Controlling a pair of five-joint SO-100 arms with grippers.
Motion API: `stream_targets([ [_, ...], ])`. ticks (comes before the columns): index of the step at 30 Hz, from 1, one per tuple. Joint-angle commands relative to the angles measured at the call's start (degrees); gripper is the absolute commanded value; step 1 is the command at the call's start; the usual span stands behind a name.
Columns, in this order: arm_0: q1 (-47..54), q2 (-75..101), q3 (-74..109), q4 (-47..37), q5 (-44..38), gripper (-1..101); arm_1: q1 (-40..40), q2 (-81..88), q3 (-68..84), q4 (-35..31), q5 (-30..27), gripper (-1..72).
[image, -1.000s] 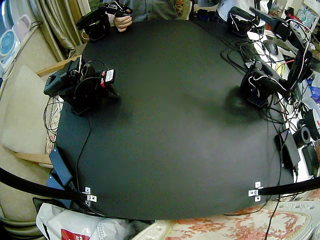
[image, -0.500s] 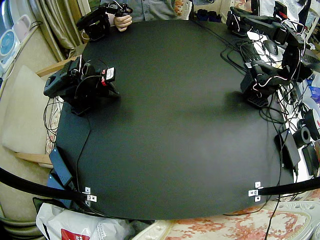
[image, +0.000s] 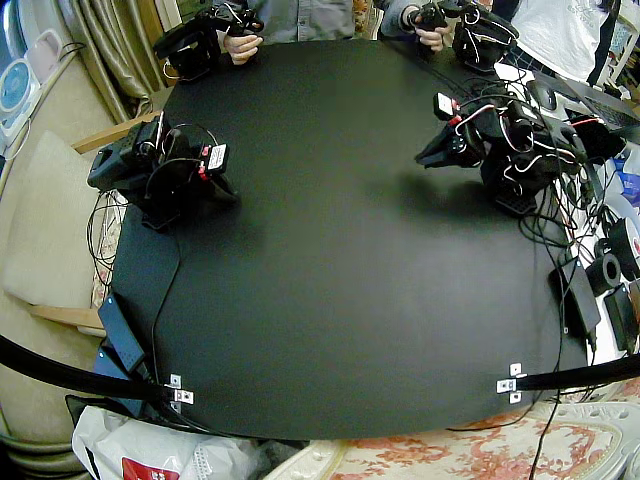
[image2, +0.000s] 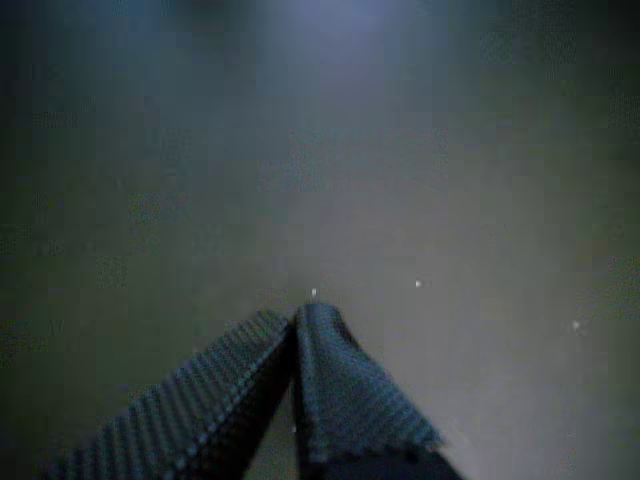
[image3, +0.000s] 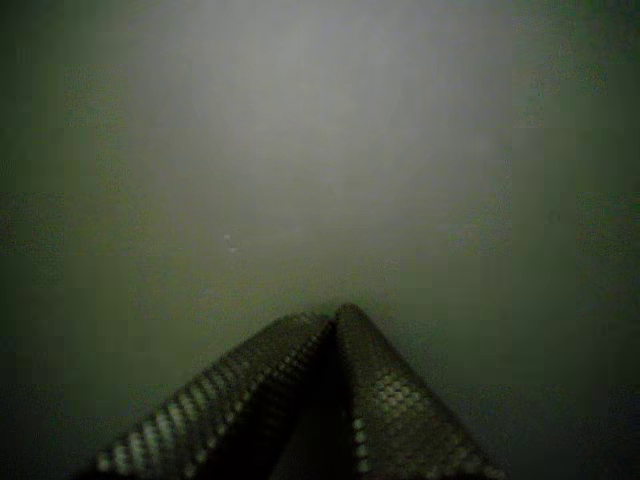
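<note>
The left arm (image: 520, 150) has swung out since a second ago. Its left gripper (image: 428, 157), tucked away then, now reaches low toward the table's middle. The right arm (image: 150, 165) sits folded as before, with the right gripper (image: 226, 186) nose-down near the black tabletop (image: 330, 300).

Neither gripper holds anything. In a wrist view the fingertips (image2: 330, 350) press together with no gap, and likewise the fingertips (image3: 375, 380) in a wrist view.

The bare tabletop lies flat beneath both grippers. Its long axis seems to run from the far end toward the camera, though the lens bends it.

A dip could scrape the closed left gripper on the tabletop. The loose cables (image: 480, 105) by the left arm's base could also snag.
</note>
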Motion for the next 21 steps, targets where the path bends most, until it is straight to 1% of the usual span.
stream_targets([
  [1, -0.5, 1.1, 3.4, -0.7, -0.6, 0, 1.6, 1.0, -0.7, 1.0, -0.5, -0.5],
  [3, -1.0, 1.2, 5.7, -1.0, -0.9, 0, 5.9, 1.0, -0.7, -0.3, -1.8, -0.5],
  [4, -1.1, 1.2, 5.7, -1.0, -1.0, 0, 7.3, 1.0, -0.7, 0.6, -1.3, -0.5],
  [7, 0.7, 1.1, 5.7, -1.0, 1.1, 0, 7.6, 0.9, -0.7, 0.8, -0.4, -0.5],
  [10, 0.2, 1.1, 5.7, -1.1, 0.3, 0, 8.1, 0.9, -0.7, 0.8, 0.2, -0.5],
  [12, -1.8, 1.1, 5.7, -1.1, -2.0, 0, 8.1, 0.9, -0.7, 0.8, 0.2, -0.5],
  [13, -1.8, 1.1, 5.7, -1.1, -2.0, 0, 7.6, 0.9, -0.7, 0.9, -0.4, -0.5],
  [15, -1.8, 1.1, 5.7, -1.1, -2.1, 0, 3.3, 0.9, -0.7, 1.1, -5.5, -0.5],
  [16, -1.8, 1.1, 5.7, -1.1, -2.1, 0, 2.1, 0.9, -0.7, 1.2, -7.2, -0.5],
  [21, -1.8, 1.1, 5.7, -1.1, -2.1, 0, 1.8, 0.9, -0.7, 1.2, -7.6, -0.5],
])
